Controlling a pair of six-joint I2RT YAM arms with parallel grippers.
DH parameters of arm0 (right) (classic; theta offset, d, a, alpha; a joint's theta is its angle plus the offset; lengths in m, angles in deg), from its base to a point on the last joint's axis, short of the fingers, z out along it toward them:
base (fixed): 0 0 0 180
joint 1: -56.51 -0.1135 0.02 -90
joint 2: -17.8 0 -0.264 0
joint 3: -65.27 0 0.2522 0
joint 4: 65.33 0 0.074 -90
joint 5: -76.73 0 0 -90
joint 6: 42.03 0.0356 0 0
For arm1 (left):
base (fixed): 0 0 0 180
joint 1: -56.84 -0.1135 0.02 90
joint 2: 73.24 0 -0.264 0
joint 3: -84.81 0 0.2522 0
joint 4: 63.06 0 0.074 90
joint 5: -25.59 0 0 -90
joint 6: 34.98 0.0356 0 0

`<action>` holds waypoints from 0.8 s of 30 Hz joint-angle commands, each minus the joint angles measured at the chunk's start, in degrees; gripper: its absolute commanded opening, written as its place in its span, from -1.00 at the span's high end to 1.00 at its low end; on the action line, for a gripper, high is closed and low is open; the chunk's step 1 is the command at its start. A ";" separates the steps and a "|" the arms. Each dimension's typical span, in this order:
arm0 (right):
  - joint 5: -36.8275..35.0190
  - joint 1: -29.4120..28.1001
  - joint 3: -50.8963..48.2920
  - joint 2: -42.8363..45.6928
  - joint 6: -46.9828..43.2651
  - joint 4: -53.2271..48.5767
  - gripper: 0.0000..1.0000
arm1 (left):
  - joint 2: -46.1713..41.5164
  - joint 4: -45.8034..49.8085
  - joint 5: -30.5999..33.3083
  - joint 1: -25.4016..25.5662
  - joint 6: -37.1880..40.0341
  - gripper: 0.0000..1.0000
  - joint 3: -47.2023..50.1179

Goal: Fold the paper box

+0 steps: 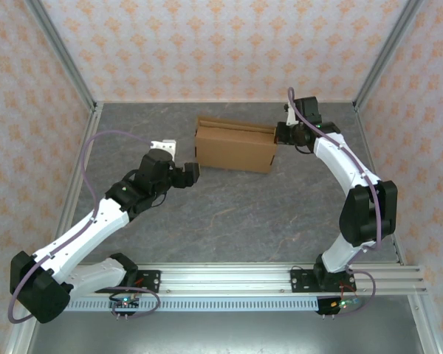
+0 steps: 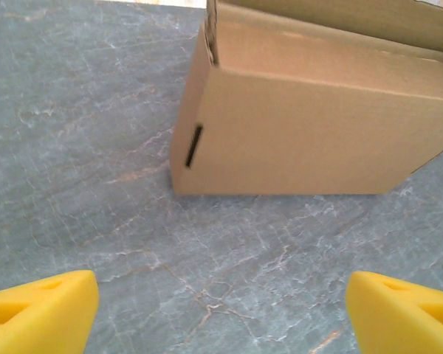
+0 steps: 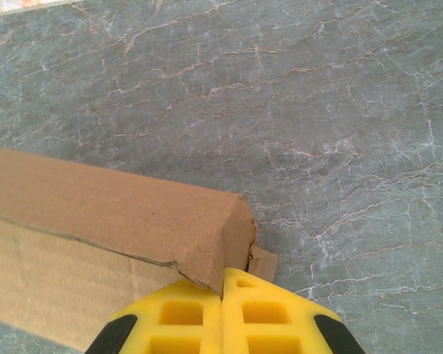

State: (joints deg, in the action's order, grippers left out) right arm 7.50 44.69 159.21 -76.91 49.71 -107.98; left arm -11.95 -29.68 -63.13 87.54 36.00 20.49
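The grey marbled table (image 1: 244, 214) carries the paper box (image 1: 235, 150) at its far middle, folded into a shallow carton with its inside hidden. The left claw (image 2: 221, 310) gapes wide near the box's left end, not touching it. The right claw (image 3: 223, 313) is pressed closed, its tips against the box's right corner.

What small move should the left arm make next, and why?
Probably ease the left gripper forward to the left end of the paper box. Its fingers are open and apart from the box, with bare table between, while the shut right gripper sits against the box's right corner.
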 commanded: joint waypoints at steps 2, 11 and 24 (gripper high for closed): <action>-1.10 0.21 -1.28 -1.11 -1.88 -6.85 1.00 | 3.29 -3.52 1.91 -1.41 9.03 -0.70 -4.10; -0.12 -0.05 -0.33 -1.69 -6.55 -7.72 0.99 | 14.49 -3.31 -14.81 -14.21 24.64 -0.76 -18.35; 0.13 -0.40 1.06 -3.01 -8.15 -7.80 0.98 | 32.71 4.04 -45.59 -23.88 30.20 -1.00 -33.26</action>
State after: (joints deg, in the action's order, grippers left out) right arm 8.38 44.63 160.06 -77.50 42.71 -108.74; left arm 19.02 -29.00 -98.16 65.27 63.14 -10.83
